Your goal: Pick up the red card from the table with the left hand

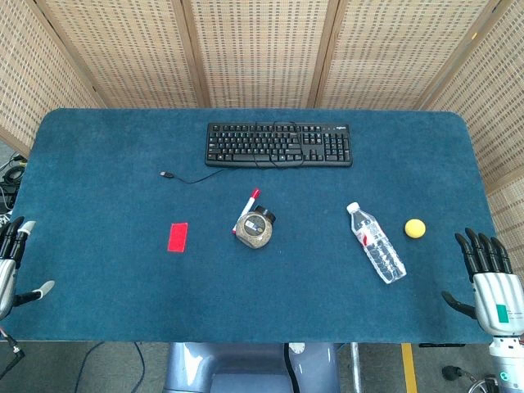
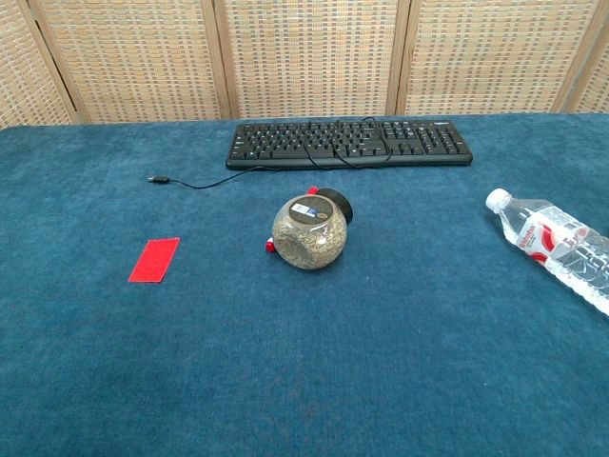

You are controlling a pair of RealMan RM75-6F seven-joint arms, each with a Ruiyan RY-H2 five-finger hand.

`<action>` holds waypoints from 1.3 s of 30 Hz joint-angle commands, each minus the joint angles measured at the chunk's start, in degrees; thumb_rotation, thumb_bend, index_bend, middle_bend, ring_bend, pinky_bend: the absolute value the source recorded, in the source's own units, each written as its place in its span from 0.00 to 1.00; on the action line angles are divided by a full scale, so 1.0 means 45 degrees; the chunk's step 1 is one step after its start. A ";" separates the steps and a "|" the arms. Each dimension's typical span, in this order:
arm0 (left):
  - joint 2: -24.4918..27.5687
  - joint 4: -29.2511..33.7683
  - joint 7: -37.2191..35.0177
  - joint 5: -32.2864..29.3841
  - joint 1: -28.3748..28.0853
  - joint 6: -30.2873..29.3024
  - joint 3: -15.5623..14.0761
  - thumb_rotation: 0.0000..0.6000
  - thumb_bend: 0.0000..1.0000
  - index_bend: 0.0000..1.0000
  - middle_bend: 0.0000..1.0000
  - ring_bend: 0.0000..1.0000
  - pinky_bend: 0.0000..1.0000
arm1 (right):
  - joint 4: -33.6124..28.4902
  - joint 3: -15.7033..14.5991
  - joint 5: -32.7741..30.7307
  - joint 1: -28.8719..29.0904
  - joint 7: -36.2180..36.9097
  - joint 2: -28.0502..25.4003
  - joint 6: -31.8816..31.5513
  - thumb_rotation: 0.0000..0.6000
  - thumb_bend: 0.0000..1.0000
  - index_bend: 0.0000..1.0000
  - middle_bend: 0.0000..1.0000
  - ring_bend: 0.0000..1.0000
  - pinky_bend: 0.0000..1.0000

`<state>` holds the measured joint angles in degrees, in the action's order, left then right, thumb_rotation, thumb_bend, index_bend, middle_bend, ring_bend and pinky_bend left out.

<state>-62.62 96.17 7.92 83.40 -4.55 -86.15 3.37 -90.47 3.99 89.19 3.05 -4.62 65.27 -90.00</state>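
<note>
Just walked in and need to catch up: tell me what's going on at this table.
Nothing is being handled yet. The flat red card lies untouched on the blue felt table, left of a round glass jar of grains lying on its side. The robot's left hand sits open at the table's left edge, well short of the card; the right hand is open at the right edge. A black keyboard, clear plastic water bottle and yellow ball also lie there.

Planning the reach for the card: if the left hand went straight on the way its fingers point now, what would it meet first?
Nothing, as far as the head view shows. The left hand points up the table's left edge, so the red card lies well off to its right.
</note>
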 commanded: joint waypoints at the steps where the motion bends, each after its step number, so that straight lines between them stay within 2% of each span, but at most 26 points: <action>1: -0.0004 0.0004 0.0011 -0.0007 0.0001 0.0000 0.0002 1.00 0.00 0.00 0.00 0.00 0.00 | 0.0002 0.0002 0.0000 -0.0011 -0.0022 -0.0001 -0.0013 1.00 0.00 0.00 0.00 0.00 0.00; 10: -0.0106 -0.0160 -0.0101 -0.0124 -0.0269 0.0590 -0.0013 1.00 0.00 0.00 0.00 0.00 0.00 | -0.0129 -0.0041 -0.0021 -0.0026 0.0021 -0.0043 0.0069 1.00 0.00 0.00 0.00 0.00 0.00; 14: -0.0505 -0.0646 -0.0568 -0.0127 -0.1050 0.1751 0.0132 1.00 0.00 0.00 0.00 0.00 0.00 | -0.0102 -0.0025 -0.0108 -0.0023 0.0022 -0.0074 0.0140 1.00 0.00 0.00 0.00 0.00 0.00; 16: -0.1091 -0.1231 -0.1081 0.0074 -0.1820 0.2625 0.0323 1.00 0.00 0.00 0.00 0.00 0.00 | -0.0030 0.0030 -0.0286 0.0029 0.0136 -0.0066 0.0308 1.00 0.00 0.00 0.00 0.00 0.00; 17: -0.1337 -0.1512 -0.1379 0.0191 -0.2095 0.2885 0.0391 1.00 0.00 0.01 0.00 0.00 0.00 | -0.0001 0.0041 -0.0327 0.0052 0.0154 -0.0065 0.0369 1.00 0.00 0.00 0.00 0.00 0.00; 19: -0.2169 -0.2406 -0.3097 0.0974 -0.3109 0.3712 0.0518 1.00 0.00 0.08 0.00 0.00 0.00 | -0.0006 0.0040 -0.0372 0.0135 0.0307 -0.0112 0.0565 1.00 0.00 0.00 0.00 0.00 0.00; 21: -0.2674 -0.3240 -0.3580 0.1301 -0.3586 0.3953 0.0559 1.00 0.00 0.18 0.00 0.00 0.00 | -0.0021 0.0049 -0.0399 0.0170 0.0504 -0.0172 0.0651 1.00 0.00 0.00 0.00 0.00 0.00; 24: -0.3170 -0.3859 -0.3405 0.1176 -0.3985 0.4310 0.0691 1.00 0.00 0.28 0.00 0.00 0.00 | 0.0042 0.0081 -0.0473 0.0191 0.0597 -0.0190 0.0705 1.00 0.00 0.00 0.00 0.00 0.00; 32: -0.4414 -0.4943 -0.2837 0.0301 -0.4898 0.5503 0.0926 1.00 0.01 0.33 0.00 0.00 0.00 | 0.0217 0.0124 -0.0654 0.0265 0.0678 -0.0110 0.0900 1.00 0.00 0.00 0.00 0.00 0.00; 39: -0.4987 -0.5618 -0.2530 0.0029 -0.5098 0.5494 0.0875 1.00 0.15 0.34 0.00 0.00 0.00 | 0.0214 0.0120 -0.0674 0.0294 0.0752 -0.0128 0.0961 1.00 0.00 0.00 0.00 0.00 0.00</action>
<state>-84.75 71.17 -3.60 83.75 -27.35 -61.38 7.41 -89.50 4.51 86.14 4.38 -1.29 64.72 -85.64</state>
